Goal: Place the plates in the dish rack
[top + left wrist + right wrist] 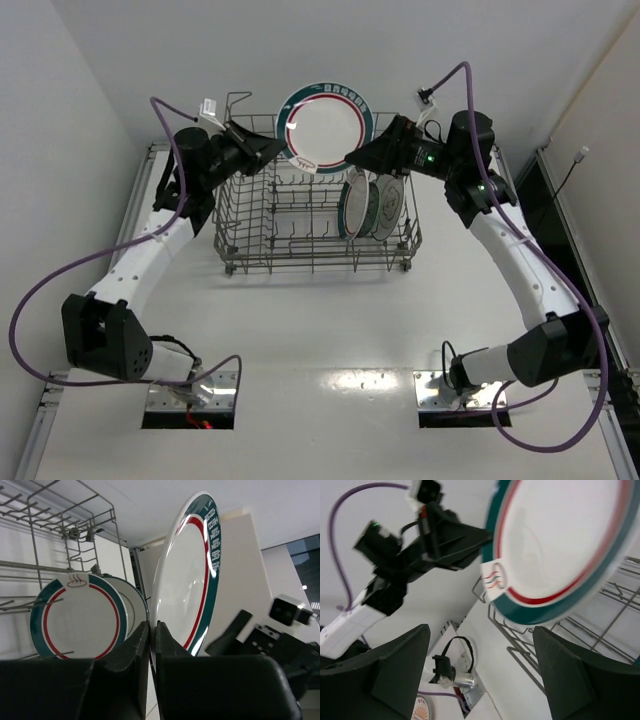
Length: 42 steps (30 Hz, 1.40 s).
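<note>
- The left gripper (152,626) has its jaws pressed together on the rim of a banded plate (189,575). The rim goes down into the narrow gap between them, and the rest of the plate rises beyond the jaws.
- The right gripper (481,632) has its jaws wide apart, with nothing between them. The same plate is just beyond and above them, and I see no contact.
- Below both pairs of jaws is the dish rack (290,228). The plate hangs in the air over its far edge, with its face turned to the top camera.
- I judge the plate to be glazed ceramic: stiff, rather heavy and smooth. A pinch on one edge may let it swing or slip, and it would chip against the wires. The rim looks like the only good place to hold, and the opposite edge suits a second grip.
- Past the left jaws, the racked plates (80,617) stand on edge between the tines.
- Both arms reach forward from their bases and bend inward, so the wrists face each other across the plate.
</note>
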Tool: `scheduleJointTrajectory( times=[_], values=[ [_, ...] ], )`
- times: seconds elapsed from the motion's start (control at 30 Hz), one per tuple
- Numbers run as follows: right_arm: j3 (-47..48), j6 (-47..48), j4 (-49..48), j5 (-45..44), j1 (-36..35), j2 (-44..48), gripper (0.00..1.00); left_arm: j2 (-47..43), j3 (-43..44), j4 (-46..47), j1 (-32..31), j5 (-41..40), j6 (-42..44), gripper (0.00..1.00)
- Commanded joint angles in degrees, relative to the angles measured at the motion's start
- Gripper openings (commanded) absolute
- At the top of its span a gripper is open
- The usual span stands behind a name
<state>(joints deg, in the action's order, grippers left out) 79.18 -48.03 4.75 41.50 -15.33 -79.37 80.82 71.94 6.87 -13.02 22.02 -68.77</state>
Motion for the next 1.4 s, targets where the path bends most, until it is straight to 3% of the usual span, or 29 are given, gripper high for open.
scheduleJointTrajectory(
  times=[0.0,0.37,0.53,0.6,0.67,0.7,0.73,0.8,0.83,0.87,0.9,1.0,1.13,1.23,1.37],
  values=[
    [0.8,1.1,-0.1,-1.1,1.0,-1.6,0.81,-7.7,0.3,5.3,-1.0,-0.2,-0.5,0.0],
    [-3.0,0.9,-1.8,-0.4,2.6,1.4,0.81,-12.3,0.3,1.0,-1.6,-1.5,2.2,0.0],
    [-2.9,-2.3,-6.8,0.8,2.6,1.2,0.81,-11.8,0.8,1.0,-6.1,-0.4,2.2,0.0],
    [-2.4,-2.9,-7.3,1.3,2.6,0.4,0.77,-11.8,0.3,1.0,-7.2,-0.4,2.2,0.0],
    [-2.4,-4.5,-9.1,1.8,2.6,-0.4,0.6,-11.8,-1.1,0.5,-7.2,-0.4,2.8,0.0],
    [-2.4,-5.0,-9.8,2.4,2.6,-1.0,0.45,-12.4,-1.1,-0.6,-7.2,-0.4,3.3,0.0],
    [-1.7,-5.7,-10.4,2.4,2.6,-1.6,0.13,-13.1,-1.6,-1.8,-7.2,-1.1,3.8,0.0],
    [-1.0,-5.7,-7.2,0.4,2.6,-1.6,0.0,-13.9,-1.6,-5.5,-6.6,-2.1,6.7,0.0],
    [-0.1,-4.6,-5.5,-0.6,2.6,-1.6,0.0,-14.5,-1.6,-7.5,-5.9,-2.9,8.1,0.06],
    [2.1,-2.2,-2.7,-1.8,2.6,-2.3,0.0,-14.5,-1.0,-13.0,-5.9,-4.2,9.4,0.21],
    [3.4,0.6,3.7,-5.4,2.6,-3.1,0.0,-16.0,-1.0,-15.5,-4.9,-8.2,12.9,0.5],
    [9.5,5.1,14.6,-17.5,2.0,-4.6,0.0,-18.3,-1.5,-26.2,-4.9,-17.2,18.1,0.95],
    [21.3,10.8,35.0,-37.3,-2.7,-10.0,0.0,-20.3,-1.0,-37.0,-4.9,-30.3,21.7,1.0],
    [26.5,14.2,40.7,-52.0,-7.9,-14.7,0.0,-21.7,-1.0,-41.1,-4.4,-34.6,23.4,1.0],
    [31.7,14.8,45.6,-58.5,-12.3,-21.6,0.0,-22.2,-0.4,-43.7,-3.9,-37.1,24.0,1.0]
  ],
)
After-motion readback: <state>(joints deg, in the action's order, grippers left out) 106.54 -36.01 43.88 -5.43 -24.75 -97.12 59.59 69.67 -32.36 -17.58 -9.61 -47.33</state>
